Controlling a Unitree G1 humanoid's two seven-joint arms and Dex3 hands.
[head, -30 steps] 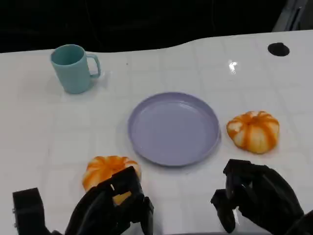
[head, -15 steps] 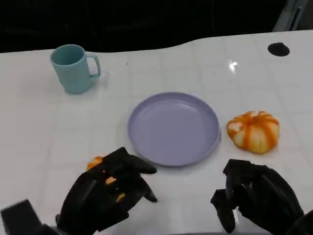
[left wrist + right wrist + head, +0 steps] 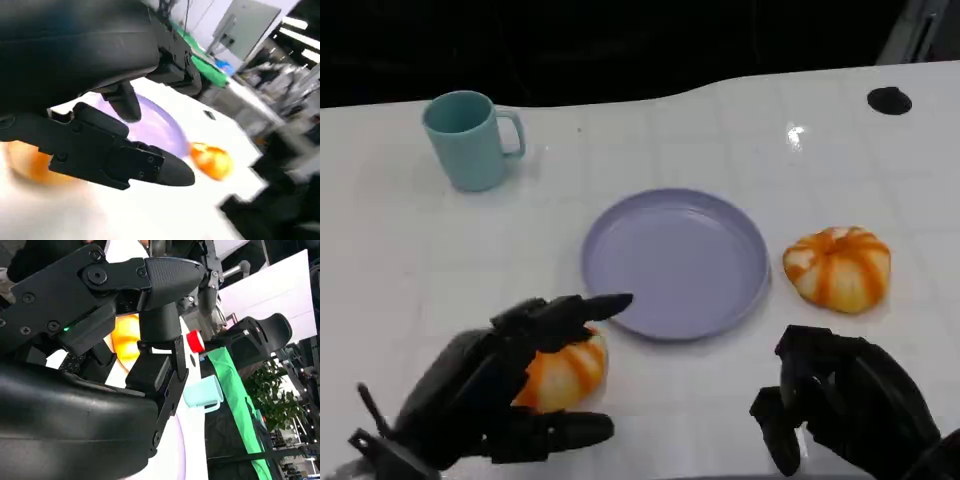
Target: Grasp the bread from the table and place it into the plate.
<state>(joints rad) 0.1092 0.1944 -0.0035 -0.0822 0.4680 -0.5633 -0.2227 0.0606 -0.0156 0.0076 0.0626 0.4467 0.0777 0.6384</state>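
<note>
Two buns: nearer bun [image 3: 560,370] at plate's [image 3: 620,300] seven o'clock, light, soft, crushable, on the table below spread left robot hand [image 3: 495,390]; right robot hand [image 3: 845,405] curled, empty.

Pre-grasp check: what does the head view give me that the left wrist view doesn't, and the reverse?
Head view alone: the teal mug. Left wrist view alone: the blurred room beyond the table, with a green surface. Shared: the left hand above the near bread, the right hand, the purple plate, and the far bread beyond it.
</note>
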